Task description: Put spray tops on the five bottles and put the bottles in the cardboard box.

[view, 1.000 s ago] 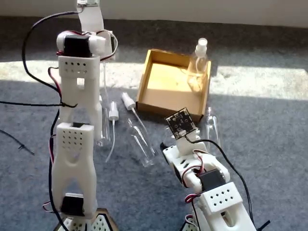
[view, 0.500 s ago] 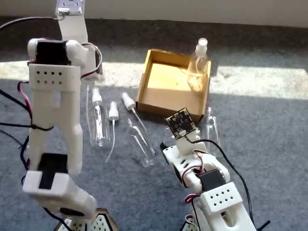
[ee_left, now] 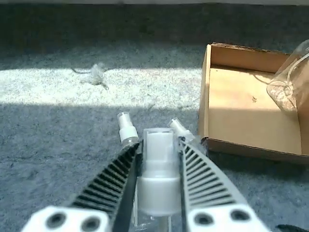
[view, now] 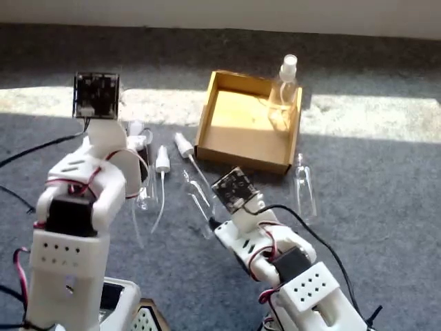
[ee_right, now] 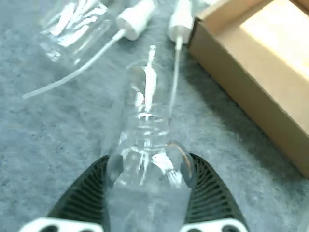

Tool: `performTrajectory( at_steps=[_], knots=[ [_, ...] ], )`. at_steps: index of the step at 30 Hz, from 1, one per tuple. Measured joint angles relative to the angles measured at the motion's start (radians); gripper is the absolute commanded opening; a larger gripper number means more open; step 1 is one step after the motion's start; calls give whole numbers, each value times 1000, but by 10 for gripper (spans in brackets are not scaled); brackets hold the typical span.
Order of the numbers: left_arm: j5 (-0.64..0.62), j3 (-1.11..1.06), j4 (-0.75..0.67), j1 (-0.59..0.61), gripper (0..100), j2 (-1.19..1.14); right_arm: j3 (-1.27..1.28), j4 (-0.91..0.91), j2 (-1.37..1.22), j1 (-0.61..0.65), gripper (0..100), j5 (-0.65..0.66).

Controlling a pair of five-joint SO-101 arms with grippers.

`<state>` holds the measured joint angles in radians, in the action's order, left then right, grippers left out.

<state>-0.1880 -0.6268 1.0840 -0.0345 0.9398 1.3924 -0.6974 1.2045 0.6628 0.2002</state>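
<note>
Left gripper (ee_left: 158, 145): jaws narrow, clamped on a loose white spray top, at the left of the grey carpet (view: 386, 207). This top is lifted.

Just right of it, two loose tops lie on the carpet, dip tubes trailing toward the arms. The first spray top (view: 162, 163) is nearer the left arm. The second spray top (view: 183, 143) lies close to the box's near left corner.

Right gripper (ee_right: 148, 166): jaws narrow, pads against both sides of the open bottle (ee_right: 145, 111). This bottle is held tilted above the carpet, its far end pointing toward the two loose tops.

Cardboard box (view: 241, 157): open, beyond the right gripper. The boxed bottle (view: 286, 86), top fitted, stands in its far right corner.

Right of the box, the spare bottle (view: 303, 186), no top, lies near the near right corner.
</note>
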Motion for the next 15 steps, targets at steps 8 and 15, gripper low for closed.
performTrajectory(
  at_steps=[8,15],
  knots=[
    [-14,-278,-328,-23,5,315,3,84,5,109,4,43],
    [-61,-299,-439,-21,5,328,114,218,8,109,4,84]
  ],
)
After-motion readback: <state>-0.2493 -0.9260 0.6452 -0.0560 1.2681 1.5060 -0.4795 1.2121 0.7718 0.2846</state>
